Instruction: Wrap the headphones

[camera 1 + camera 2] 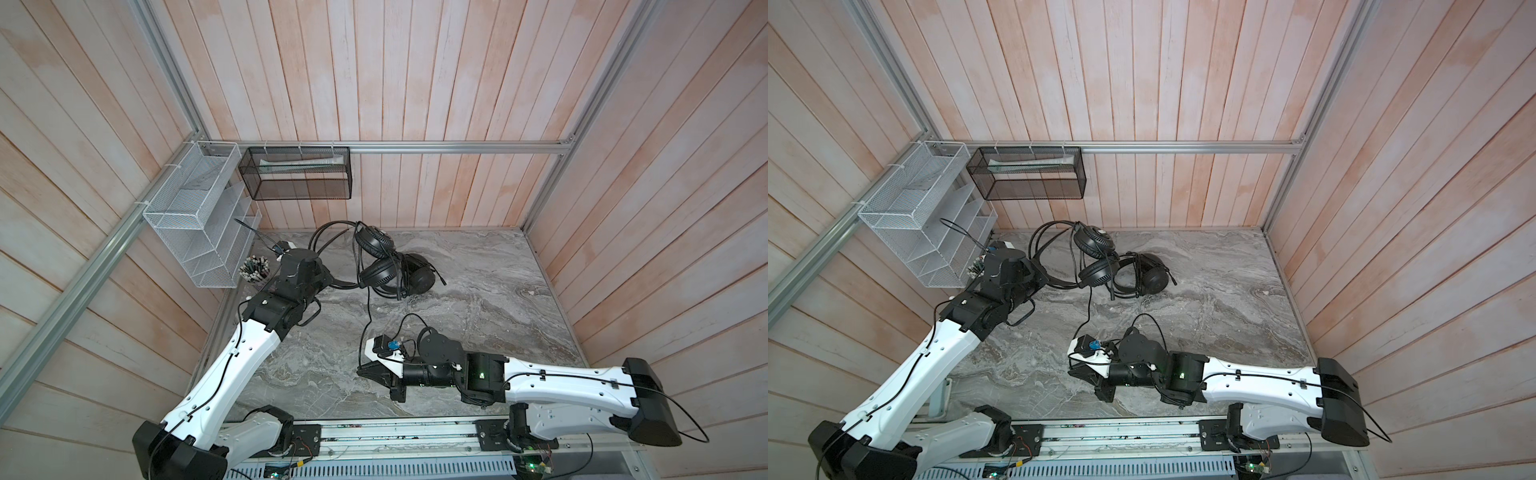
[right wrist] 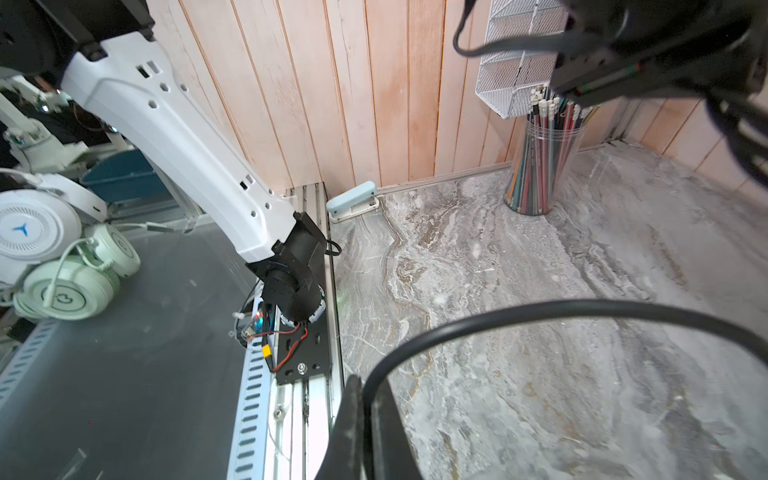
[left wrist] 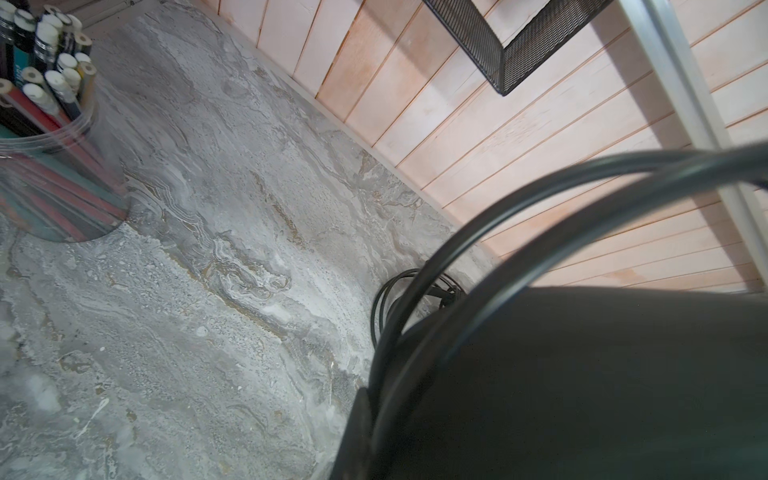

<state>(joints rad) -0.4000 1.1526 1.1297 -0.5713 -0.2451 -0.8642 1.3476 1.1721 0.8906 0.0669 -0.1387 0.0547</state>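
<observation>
Currently left claw [image 1: 331,281] clenched on a headband [image 3: 498,216] of the headphones [image 1: 390,266], held up over the back middle of the counter [image 1: 478,291]; right claw [image 2: 365,415] clamped on their cable [image 2: 540,306], nearer the front.

In both top views the left arm [image 1: 301,270] covers its jaws and, in a top view, most of the pen cup [image 1: 974,268]. A dark blur [image 3: 582,386] fills a corner of the left wrist view, the headband [image 3: 665,166] out of focus. The frame edge crops the right gripper [image 2: 368,388]. Which of the headphones [image 1: 390,266] owns the cable [image 1: 368,316] is unclear.
</observation>
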